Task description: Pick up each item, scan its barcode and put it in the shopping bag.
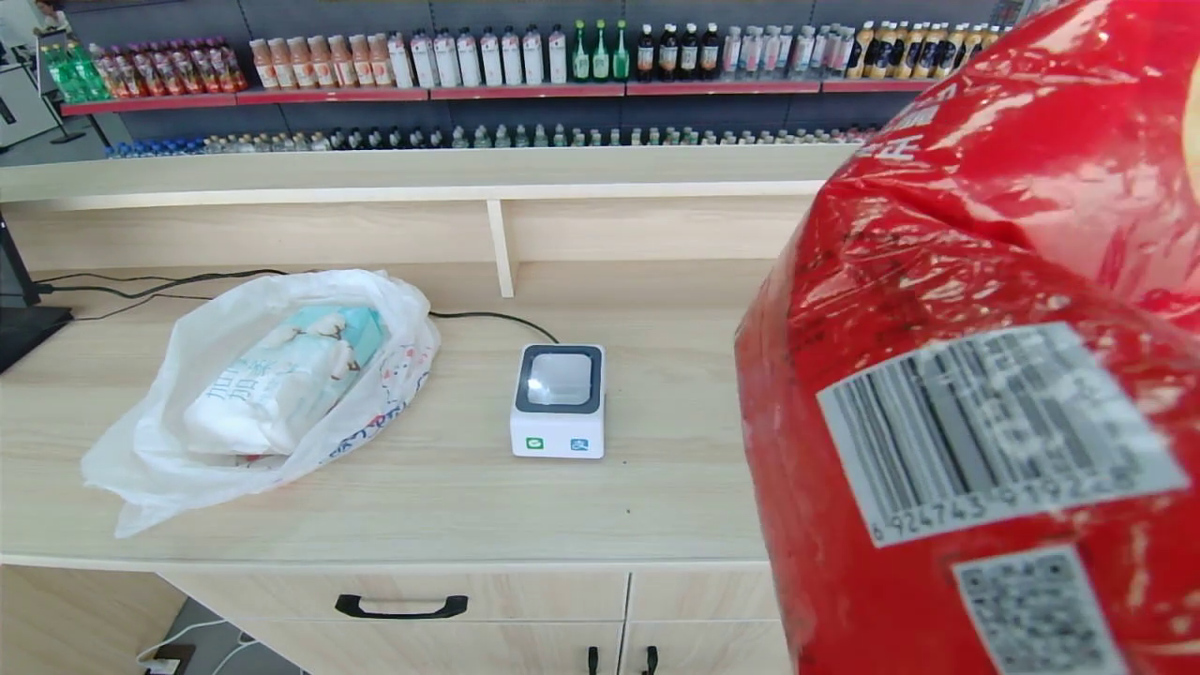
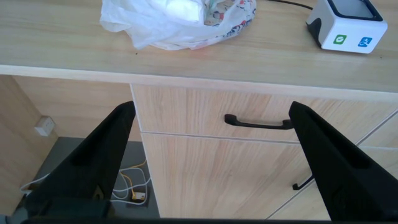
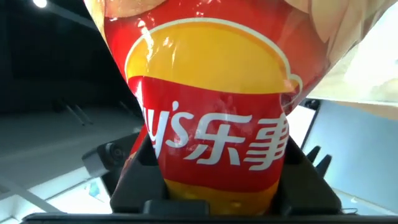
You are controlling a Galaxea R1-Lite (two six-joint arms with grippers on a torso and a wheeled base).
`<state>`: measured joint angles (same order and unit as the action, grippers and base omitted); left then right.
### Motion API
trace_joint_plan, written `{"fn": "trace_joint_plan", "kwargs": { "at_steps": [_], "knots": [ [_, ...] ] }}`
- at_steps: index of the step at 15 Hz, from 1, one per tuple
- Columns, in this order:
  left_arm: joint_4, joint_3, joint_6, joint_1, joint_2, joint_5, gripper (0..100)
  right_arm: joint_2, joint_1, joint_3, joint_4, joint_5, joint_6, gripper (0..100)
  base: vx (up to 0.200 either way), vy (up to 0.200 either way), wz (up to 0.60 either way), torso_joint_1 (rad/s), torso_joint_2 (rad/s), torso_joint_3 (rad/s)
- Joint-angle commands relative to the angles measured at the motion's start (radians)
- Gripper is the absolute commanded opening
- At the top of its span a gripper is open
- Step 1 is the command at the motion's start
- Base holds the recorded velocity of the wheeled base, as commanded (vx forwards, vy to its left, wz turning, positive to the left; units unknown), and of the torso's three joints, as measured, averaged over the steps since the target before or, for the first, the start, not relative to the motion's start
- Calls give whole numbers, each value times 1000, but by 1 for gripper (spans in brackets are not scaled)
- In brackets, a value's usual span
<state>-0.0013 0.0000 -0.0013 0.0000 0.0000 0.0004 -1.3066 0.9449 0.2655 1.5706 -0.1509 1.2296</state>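
The left gripper [image 2: 211,115] is hanging wide open and empty below the edge of the light wooden counter [image 1: 450,497], facing the drawer fronts. On the counter's left, the white crinkled plastic shopping bag [image 1: 141,450] is lying mouth open, with a pale soft pack [image 1: 281,375] inside. Near it, at centre, the small white box scanner with a dark-framed window [image 1: 559,398] is facing upward. On the right, the right gripper [image 3: 217,165] is clamping the glossy red crisp packet [image 1: 984,281], raised well above the counter. Its barcode label [image 1: 994,431] is facing the head camera, so the arm probably needs to turn it down over the scanner window, keeping the foil flat.
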Motion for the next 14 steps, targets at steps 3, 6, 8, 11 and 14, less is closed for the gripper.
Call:
{"fn": "trace_joint_plan", "kwargs": {
  "at_steps": [3,6,8,11,14],
  "knots": [
    [0,0,0,0,0,0,100,-103,-40,-17,0,34,-266,0,0,0,0,0,0,0],
    [0,0,0,0,2,1,100,-99,-176,-15,-60,20,-548,0,0,0,0,0,0,0],
    [0,0,0,0,2,0,100,-92,-244,-2,-87,-19,-670,0,0,0,0,0,0,0],
    [0,0,0,0,2,1,100,-145,-248,1,-110,-13,-926,0,0,0,0,0,0,0],
    [0,0,0,0,2,1,100,-164,-255,24,-110,76,-1157,0,0,0,0,0,0,0]
  ]
}}
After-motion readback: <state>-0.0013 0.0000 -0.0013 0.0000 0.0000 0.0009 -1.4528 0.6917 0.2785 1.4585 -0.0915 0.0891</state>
